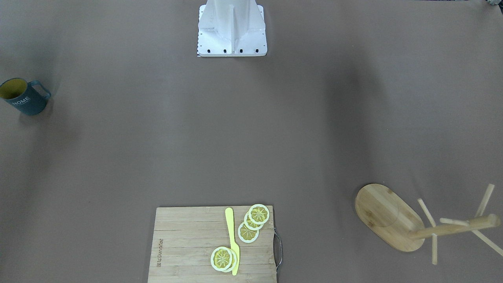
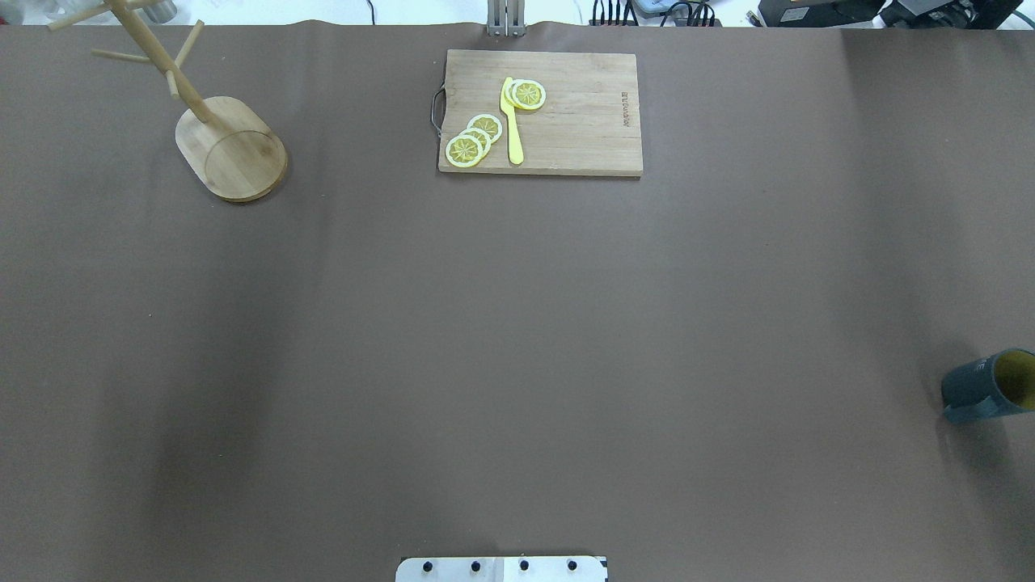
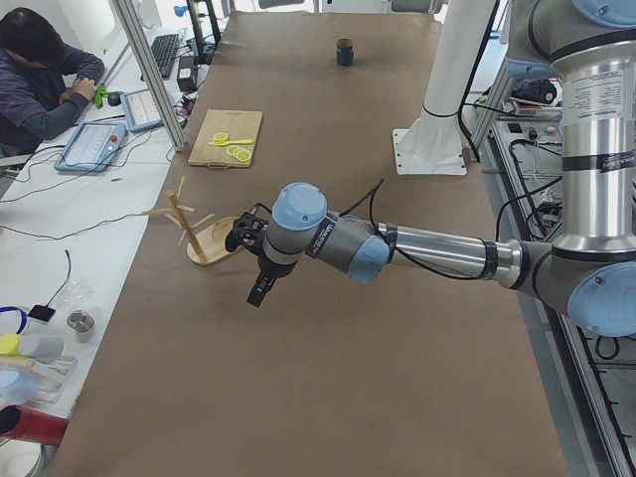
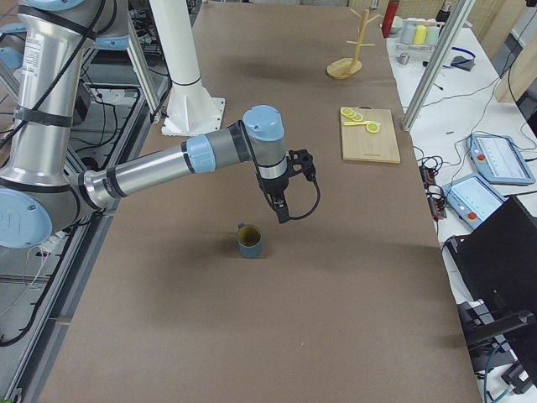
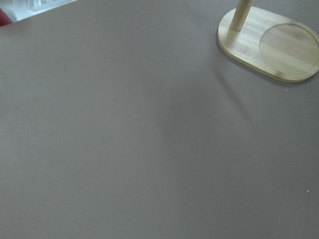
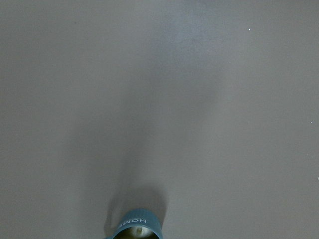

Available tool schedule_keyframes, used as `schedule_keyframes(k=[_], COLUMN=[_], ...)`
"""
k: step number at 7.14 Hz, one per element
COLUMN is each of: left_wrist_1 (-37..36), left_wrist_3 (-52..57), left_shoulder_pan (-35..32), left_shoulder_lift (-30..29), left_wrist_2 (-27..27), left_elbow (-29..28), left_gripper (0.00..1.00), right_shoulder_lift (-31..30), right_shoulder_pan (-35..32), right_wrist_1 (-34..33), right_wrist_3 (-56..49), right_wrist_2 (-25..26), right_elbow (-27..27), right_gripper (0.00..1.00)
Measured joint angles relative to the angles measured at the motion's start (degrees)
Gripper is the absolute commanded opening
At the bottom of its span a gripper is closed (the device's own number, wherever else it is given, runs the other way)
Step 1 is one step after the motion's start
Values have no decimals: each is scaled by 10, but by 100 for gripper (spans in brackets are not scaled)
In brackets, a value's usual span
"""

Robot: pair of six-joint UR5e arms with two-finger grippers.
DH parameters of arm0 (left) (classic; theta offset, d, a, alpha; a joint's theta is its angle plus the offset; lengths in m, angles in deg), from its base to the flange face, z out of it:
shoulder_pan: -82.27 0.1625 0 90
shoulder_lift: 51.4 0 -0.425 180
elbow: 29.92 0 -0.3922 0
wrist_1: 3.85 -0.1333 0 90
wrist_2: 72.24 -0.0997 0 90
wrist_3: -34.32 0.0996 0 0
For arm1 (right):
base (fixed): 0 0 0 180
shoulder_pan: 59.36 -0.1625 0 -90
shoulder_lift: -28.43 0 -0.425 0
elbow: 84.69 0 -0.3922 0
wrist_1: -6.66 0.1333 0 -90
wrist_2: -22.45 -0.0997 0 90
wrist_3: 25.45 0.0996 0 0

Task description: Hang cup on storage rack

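Note:
The dark blue-grey cup (image 1: 24, 97) with a yellow inside and "HOME" lettering stands upright well in from the table's edges on my right side (image 2: 988, 386). It shows at the bottom edge of the right wrist view (image 6: 135, 226). The bamboo storage rack (image 2: 230, 148) stands at the far left corner, its pegs bare (image 1: 456, 228); its oval base shows in the left wrist view (image 5: 271, 42). My left gripper (image 3: 256, 293) hangs above the table near the rack (image 3: 204, 234). My right gripper (image 4: 281, 211) hangs above and just beyond the cup (image 4: 249, 241). Both are open.
A rectangular bamboo cutting board (image 2: 582, 113) with lemon slices (image 2: 475, 137) and a yellow knife (image 2: 513, 121) lies at the table's far middle. The robot's white base (image 1: 232, 29) stands at the near middle. An operator (image 3: 40, 79) sits beyond the table's far edge.

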Motion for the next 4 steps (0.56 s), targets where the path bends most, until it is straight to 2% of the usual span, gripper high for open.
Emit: schedule_keyframes(k=[2, 4], left_wrist_1=[67, 132], left_wrist_3=[-7, -9], left_shoulder_pan=[-1, 0], left_shoulder_lift=[9, 20], left_wrist_2=[-1, -2], left_elbow=[-25, -49], left_gripper=[99, 99], right_shoulder_lift=[1, 2], right_shoulder_pan=[8, 45], right_wrist_1=[1, 1], right_wrist_3=[-1, 6], right_wrist_2=[1, 4], right_elbow=[-23, -38], right_gripper=[100, 100])
